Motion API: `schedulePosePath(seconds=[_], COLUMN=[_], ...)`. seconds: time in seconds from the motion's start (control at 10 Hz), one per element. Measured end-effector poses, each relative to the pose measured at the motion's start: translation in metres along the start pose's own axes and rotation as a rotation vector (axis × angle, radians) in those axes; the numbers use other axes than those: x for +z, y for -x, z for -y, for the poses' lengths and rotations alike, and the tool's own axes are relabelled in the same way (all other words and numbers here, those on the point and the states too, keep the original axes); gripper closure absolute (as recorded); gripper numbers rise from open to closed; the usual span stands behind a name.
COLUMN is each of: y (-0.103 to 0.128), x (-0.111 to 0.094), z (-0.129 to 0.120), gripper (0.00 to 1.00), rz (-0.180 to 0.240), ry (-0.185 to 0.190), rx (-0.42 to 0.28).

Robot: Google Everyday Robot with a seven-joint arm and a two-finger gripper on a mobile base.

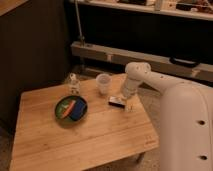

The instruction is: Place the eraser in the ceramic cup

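Gripper (125,103): positioned low over the right part of the wooden table (100,137), pointing down, at the end of the white arm (165,92) that reaches in from the right. The jaws stand wide apart and have hold of nothing.

Eraser (116,101): lies flat on the tabletop, pale top uppermost with a dark edge showing, just left of the gripper's tip. Whether the gripper touches it cannot be determined. It is outside the cup.

Ceramic cup (103,83): upright on the table, mouth up, on the far side of the eraser and slightly left of it. It is near the eraser but apart from it. Contents of the cup cannot be made out.

Small white bottle (74,84): upright, left of the cup, near the far edge of the table.

Green plate (58,111): on the left-centre of the table, nearer than the bottle and well apart from the eraser. On it lie a blue block (77,111) and, beside that on its left, an orange piece (70,107).

Surroundings: a pale horizontal rail (100,52) runs behind the table against a dark background.
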Motion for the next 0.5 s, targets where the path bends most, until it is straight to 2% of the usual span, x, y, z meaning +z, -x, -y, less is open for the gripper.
schedulePosePath(seconds=[0.5], y=[-0.009], x=[0.015], z=[-0.002], gripper=[0.2], rz=[-0.002], ry=[0.034], rx=[0.033])
